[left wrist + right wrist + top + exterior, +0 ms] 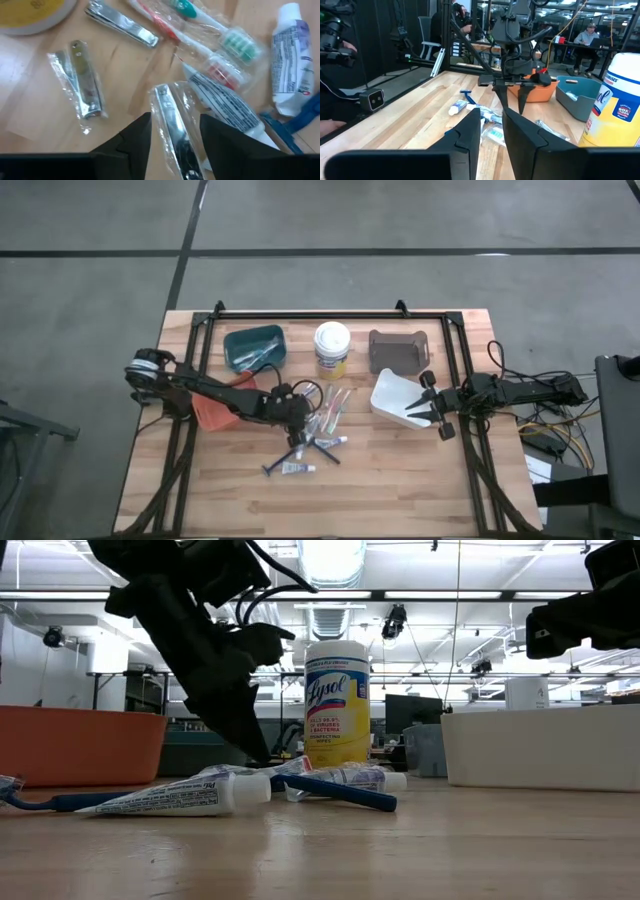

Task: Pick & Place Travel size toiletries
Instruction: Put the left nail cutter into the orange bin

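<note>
The toiletries lie in a loose pile [318, 435] on the wooden table: wrapped toothbrushes [215, 35], white tubes [290, 55], blue razors [340, 792] and wrapped metal nail clippers [85, 82]. My left gripper [175, 132] is open, low over the pile. Its fingers stand on either side of one wrapped nail clipper [170, 117] that lies flat on the table. My right gripper [418, 412] is open and hovers at the table's right side, above the white bin [395, 395], holding nothing.
A Lysol tub [332, 348] stands behind the pile. A teal bin [255, 347] with items in it, an orange bin [210, 408] and a brown bin [398, 350] also sit on the table. Bare wood lies toward the near edge. People sit in the room beyond.
</note>
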Robot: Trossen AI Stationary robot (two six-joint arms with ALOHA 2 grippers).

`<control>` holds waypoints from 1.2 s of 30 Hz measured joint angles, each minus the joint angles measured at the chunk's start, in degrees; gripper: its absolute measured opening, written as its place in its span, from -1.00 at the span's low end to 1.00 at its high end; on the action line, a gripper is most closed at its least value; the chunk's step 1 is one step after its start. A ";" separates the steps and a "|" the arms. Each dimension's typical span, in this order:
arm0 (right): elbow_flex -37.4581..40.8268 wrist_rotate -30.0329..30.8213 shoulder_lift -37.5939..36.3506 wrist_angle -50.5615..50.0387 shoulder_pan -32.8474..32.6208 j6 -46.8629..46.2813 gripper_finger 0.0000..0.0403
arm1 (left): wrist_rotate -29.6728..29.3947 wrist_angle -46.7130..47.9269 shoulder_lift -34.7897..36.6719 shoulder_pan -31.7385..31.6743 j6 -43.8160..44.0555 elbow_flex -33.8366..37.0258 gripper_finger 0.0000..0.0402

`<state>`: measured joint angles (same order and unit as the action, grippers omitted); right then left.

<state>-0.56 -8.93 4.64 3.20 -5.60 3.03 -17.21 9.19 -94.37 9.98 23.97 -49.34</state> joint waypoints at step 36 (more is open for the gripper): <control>0.00 0.00 0.02 0.00 0.00 -0.01 -0.66 | -1.16 -12.26 0.07 0.26 4.29 10.54 -0.42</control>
<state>-0.56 -8.93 4.67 3.20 -5.60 3.02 -18.37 -3.07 -94.30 10.24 28.25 -38.81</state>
